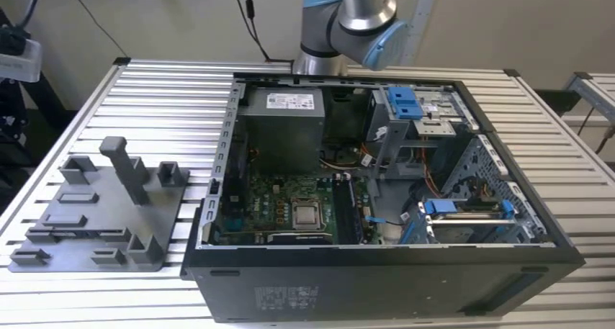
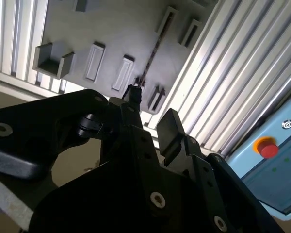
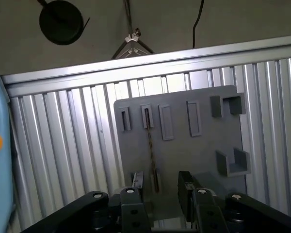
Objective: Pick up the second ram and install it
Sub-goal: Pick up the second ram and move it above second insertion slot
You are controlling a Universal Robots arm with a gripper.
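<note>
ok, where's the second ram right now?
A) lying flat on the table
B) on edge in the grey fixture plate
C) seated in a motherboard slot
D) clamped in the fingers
B: in the first wrist view the second ram stands on edge in the grey fixture plate, the fingers open and empty.

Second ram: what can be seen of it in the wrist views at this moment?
In both wrist views the second ram shows edge-on: a thin, long, dark strip with small lighter flecks, standing on its long edge on the grey fixture plate, each end in a small raised holder. It looks straight. The gripper hangs above with fingers open, the strip's near end lining up between them; no contact shows.
</note>
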